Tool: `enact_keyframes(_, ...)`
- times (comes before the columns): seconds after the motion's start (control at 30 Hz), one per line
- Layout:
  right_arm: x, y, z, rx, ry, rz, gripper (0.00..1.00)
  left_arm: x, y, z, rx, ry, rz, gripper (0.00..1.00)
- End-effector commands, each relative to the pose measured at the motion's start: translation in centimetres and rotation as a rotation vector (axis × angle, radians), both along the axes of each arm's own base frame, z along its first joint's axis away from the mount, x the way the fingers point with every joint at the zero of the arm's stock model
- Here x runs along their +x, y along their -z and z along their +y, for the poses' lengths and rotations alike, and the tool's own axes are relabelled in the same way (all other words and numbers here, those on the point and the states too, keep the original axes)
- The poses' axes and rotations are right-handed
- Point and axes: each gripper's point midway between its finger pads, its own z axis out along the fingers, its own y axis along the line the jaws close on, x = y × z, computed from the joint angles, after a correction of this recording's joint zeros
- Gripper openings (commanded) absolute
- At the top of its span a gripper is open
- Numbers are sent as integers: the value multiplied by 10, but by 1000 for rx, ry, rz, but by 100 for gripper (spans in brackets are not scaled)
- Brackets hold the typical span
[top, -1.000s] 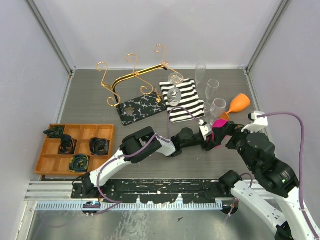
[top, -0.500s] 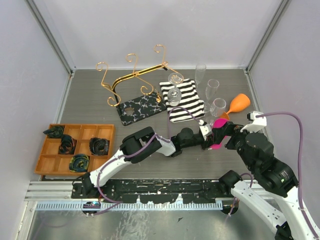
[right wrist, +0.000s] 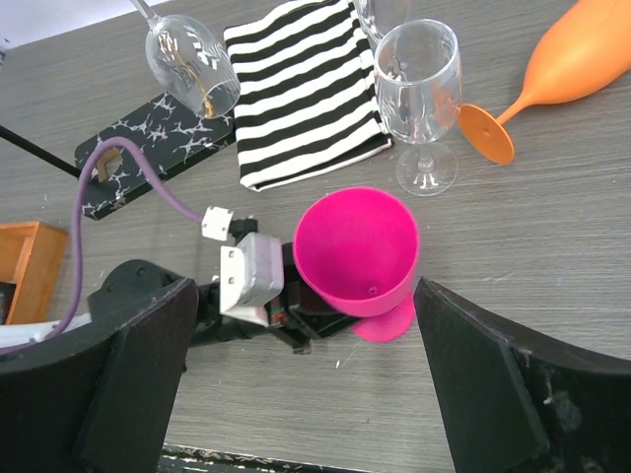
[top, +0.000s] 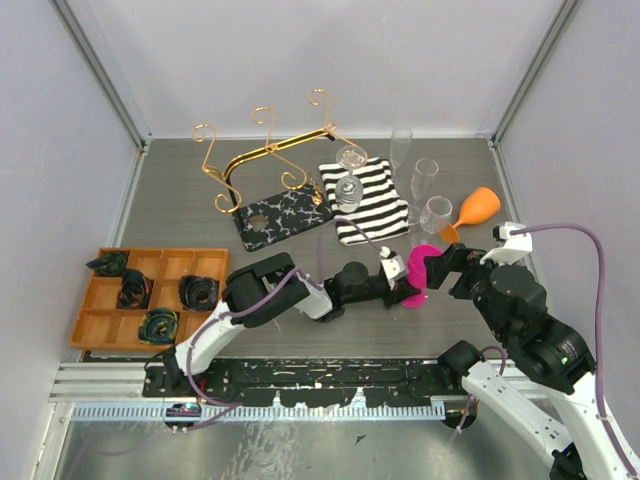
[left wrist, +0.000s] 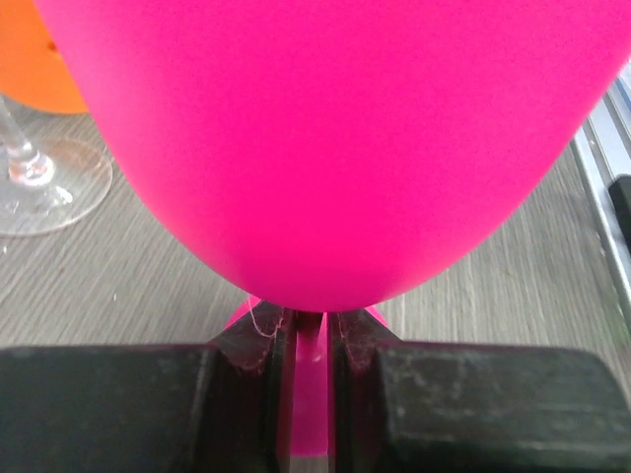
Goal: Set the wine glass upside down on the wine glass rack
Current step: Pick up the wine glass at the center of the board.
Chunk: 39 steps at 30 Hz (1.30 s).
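The pink wine glass (top: 418,270) is seen just off the near right corner of the striped cloth (top: 375,205), upright with its mouth facing up. Its stem is clamped between the fingers of the left gripper (left wrist: 311,345), which is extended in from the cloth's near side. Whether the foot is rested on the table cannot be told. The right gripper (top: 452,270) is held further right of that same corner, its fingers spread wide with nothing gripped between them.

The wine glass rack (top: 275,150) is set off the cloth's left edge, with its marbled base just beside that edge. A clear glass (top: 346,190) is hung upside down from the rack, above the cloth's far left part. Along the cloth's right edge a tall flute (top: 401,150), a second flute (top: 425,180) and a rounder clear goblet (right wrist: 419,74) are stood upright. Further right of the cloth an orange glass (top: 477,208) is laid on its side. A wooden tray (top: 100,330) is placed well to the cloth's near left.
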Motion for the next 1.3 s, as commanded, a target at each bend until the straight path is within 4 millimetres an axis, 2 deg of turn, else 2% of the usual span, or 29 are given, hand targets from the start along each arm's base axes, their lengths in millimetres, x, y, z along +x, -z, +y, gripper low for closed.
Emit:
enact_keyframes(0.0,8,-16,6,3,-23,-57,97,-9,-31,21,-56,-7,-24,0)
enact_keyframes(0.3,14,-33,12,-69,-92,-128,97,-30,-32,74,-41,-66,69,0)
enact_keyframes(0.43,18,-36,12,-96,-92,-141,97,-34,-44,94,-37,-110,79,0)
enact_keyframes(0.73,20,-43,13,-43,-78,-188,97,-33,-75,112,32,-248,207,0)
enact_keyframes(0.83,20,-53,10,-27,-61,-231,97,-36,-92,114,32,-252,201,0)
enact_keyframes(0.93,21,-78,6,16,-31,-313,97,-42,-104,116,22,-250,178,0)
enact_keyframes(1.0,22,-102,4,60,-7,-372,97,-43,-107,116,33,-247,177,0)
enact_keyframes(1.13,21,-162,-7,204,75,-476,97,-53,-116,115,39,-224,185,0)
enact_keyframes(1.27,18,-202,-8,348,106,-525,97,-64,-127,116,33,-224,197,0)
